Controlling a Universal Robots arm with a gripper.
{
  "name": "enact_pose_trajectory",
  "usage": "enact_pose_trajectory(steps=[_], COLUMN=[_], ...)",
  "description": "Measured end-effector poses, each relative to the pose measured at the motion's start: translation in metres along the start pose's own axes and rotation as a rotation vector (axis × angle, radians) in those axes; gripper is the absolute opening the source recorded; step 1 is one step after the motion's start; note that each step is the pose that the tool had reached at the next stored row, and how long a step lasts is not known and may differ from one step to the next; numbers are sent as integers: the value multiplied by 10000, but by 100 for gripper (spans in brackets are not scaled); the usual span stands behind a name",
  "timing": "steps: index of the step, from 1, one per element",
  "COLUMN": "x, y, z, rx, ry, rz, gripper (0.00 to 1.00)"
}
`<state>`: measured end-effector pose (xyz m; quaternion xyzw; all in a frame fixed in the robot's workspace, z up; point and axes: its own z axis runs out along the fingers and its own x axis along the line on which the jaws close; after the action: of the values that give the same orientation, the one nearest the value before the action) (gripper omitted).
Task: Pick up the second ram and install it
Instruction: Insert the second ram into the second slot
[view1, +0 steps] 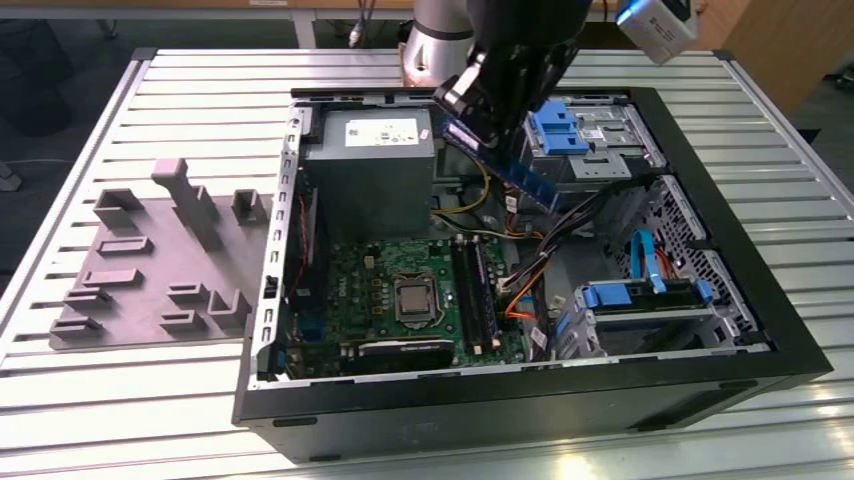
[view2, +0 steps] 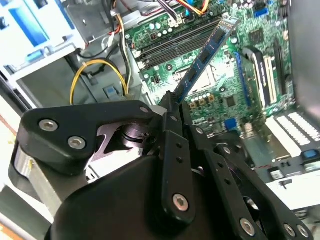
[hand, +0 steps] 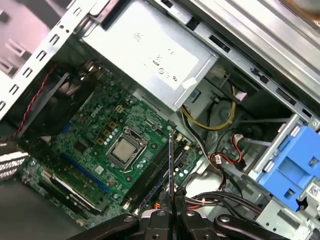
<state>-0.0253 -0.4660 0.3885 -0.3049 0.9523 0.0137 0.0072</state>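
Note:
My gripper (view1: 487, 130) hangs over the open computer case, shut on the second ram (view1: 531, 183), a thin bluish-green stick that slants down toward the exterior view's right. In the second wrist view the stick (view2: 207, 52) juts out from between the black fingers (view2: 172, 130), out over the green motherboard (view2: 220, 90). In the first wrist view the ram (hand: 170, 170) appears edge-on as a thin line above the gripper (hand: 170, 217). It is held in the air above the long black memory slots (hand: 150, 172), (view1: 474, 290), not touching them.
The case holds a grey power supply (view1: 367, 170), the CPU socket (view1: 415, 297), blue drive cages (view1: 561, 125) (view1: 641, 295) and loose cables (view1: 534, 280) beside the slots. A grey moulded tray (view1: 147, 265) lies on the slatted table at the exterior view's left.

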Motion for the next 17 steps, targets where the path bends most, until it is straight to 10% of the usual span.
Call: enact_pose_trajectory(steps=[17], x=[1], y=[-1], z=[45], rx=[105], ry=[-41], rz=[3009], gripper=[14])
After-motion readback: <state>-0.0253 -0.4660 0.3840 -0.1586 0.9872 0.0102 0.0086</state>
